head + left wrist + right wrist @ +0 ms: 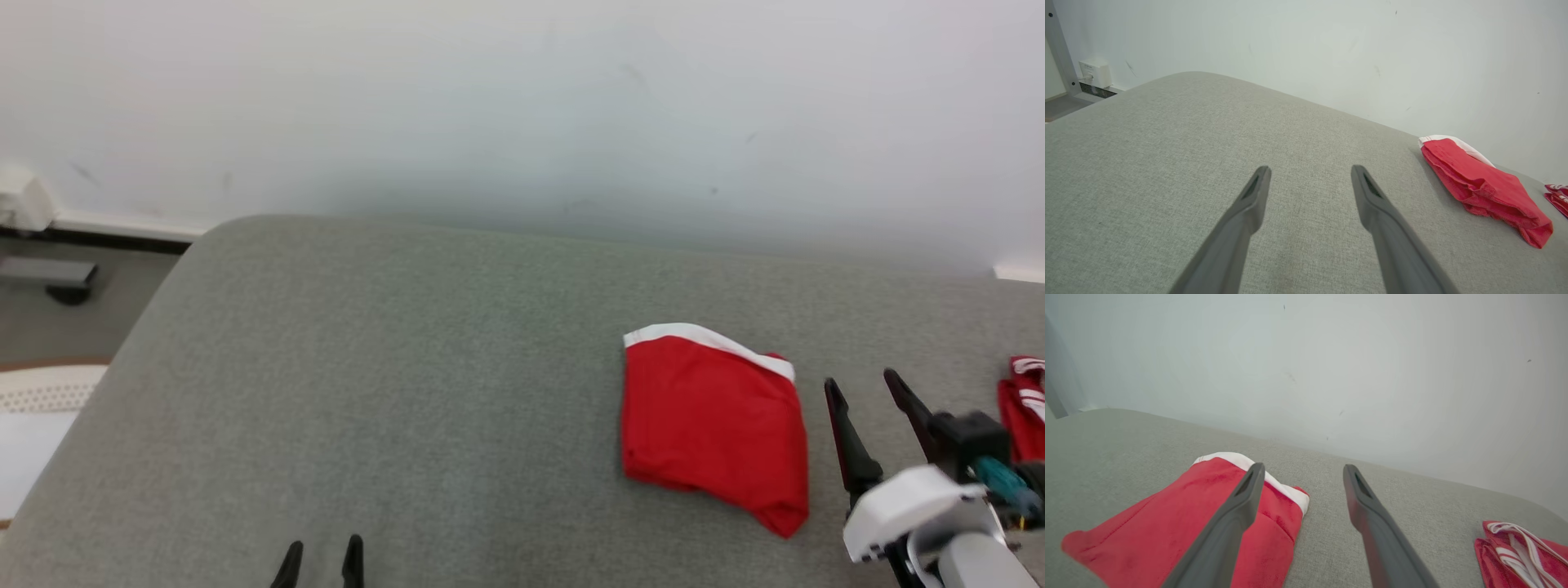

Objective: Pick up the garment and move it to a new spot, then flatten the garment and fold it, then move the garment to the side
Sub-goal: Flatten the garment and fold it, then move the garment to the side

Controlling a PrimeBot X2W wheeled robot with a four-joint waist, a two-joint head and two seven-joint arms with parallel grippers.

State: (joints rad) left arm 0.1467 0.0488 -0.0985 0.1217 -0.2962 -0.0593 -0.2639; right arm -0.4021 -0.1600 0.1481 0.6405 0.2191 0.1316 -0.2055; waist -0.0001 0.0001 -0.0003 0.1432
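R claw (859,378) is at lower right of my head cam, jaws spread wide & empty, fingers pointing up-frame, white wrist housing below them at the frame edge. Just left of it, w/ a strip of grey showing between, lies the garment (710,425): red, folded into a compact block, white band along its top edge, lower right corner drooping to a point. On R wrist cam the near finger crosses over the red cloth in lower left of frame; can't tell if it touches. Other finger is over bare fabric.

L claw (324,543) pokes up at bottom edge left of centre, only the tips in head cam. On L wrist cam both fingers stand well apart, empty, over plain grey, w/ the garment off at right centre.

Both claws & garment are over a grey upholstered surface (408,367) w/ a rounded corner at upper left. A 2nd red piece (1024,408) w/ white stripes lies at far right edge, past the R claw. Pale wall (522,98) fills the top half; floor (49,318) shows at left edge
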